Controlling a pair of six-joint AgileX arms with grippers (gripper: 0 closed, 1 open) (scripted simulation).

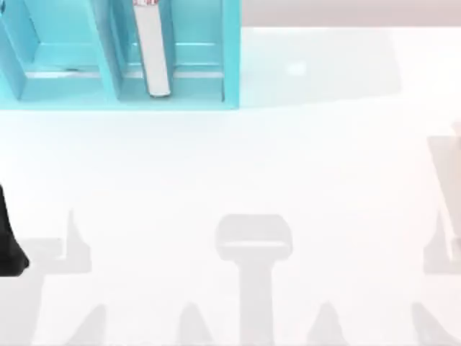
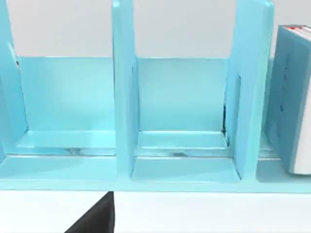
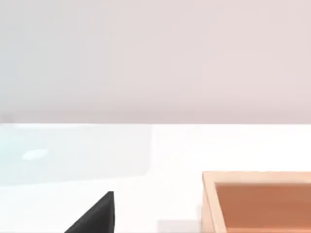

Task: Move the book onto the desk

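Item, task not begun: I log the book (image 1: 153, 50) standing upright, spine out, in the teal shelf unit (image 1: 108, 72) at the white surface's (image 1: 238, 166) far left, ungrasped; neither claw's spread can I tell.

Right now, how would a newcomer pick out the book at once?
Find the teal shelf unit at the desk's far left. The book stands upright in its rightmost compartment. Its pale spine and red-rimmed white pages set it apart from the plain teal dividers.
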